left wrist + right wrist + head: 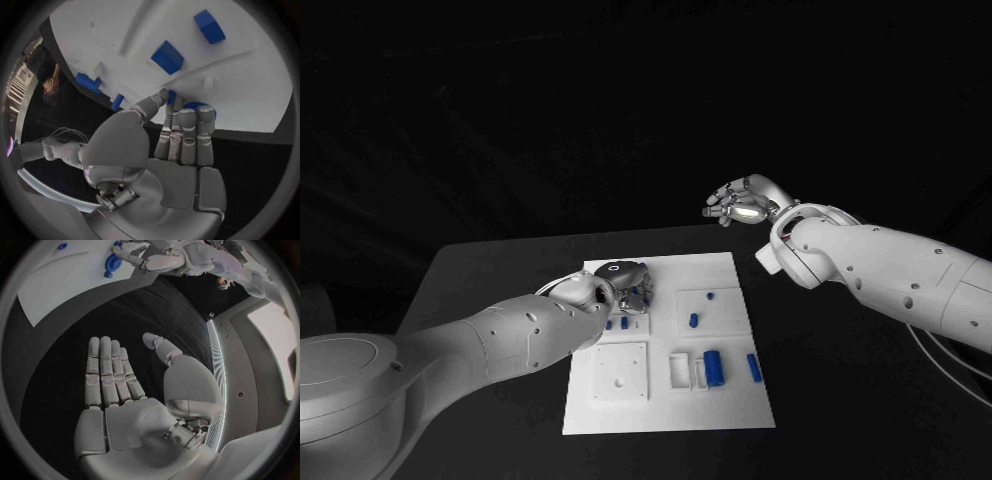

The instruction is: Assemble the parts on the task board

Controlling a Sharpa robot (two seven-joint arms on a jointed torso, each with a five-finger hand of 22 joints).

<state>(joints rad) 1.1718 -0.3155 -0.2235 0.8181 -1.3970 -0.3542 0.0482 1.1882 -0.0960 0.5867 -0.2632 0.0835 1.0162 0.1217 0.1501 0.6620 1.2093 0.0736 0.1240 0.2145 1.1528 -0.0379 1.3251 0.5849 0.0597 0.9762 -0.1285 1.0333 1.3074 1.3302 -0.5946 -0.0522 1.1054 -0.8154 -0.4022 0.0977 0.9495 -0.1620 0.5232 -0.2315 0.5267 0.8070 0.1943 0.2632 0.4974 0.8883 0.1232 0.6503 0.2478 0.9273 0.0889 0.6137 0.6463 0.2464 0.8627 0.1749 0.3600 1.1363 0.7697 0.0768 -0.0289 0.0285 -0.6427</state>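
Robot hand (pixel 181 131) on blue part (pixel 199 106)

1. The head view looks down from above onto the task board (pixel 668 345).
2. The left wrist view sits close over the board.
3. The right wrist view sees the board from afar.

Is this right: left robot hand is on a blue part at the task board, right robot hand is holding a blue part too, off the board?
Not quite. The right robot hand holds nothing: the right wrist view shows its palm bare and fingers extended over the dark table. The rest stands: the left robot hand touches a blue part at the task board.
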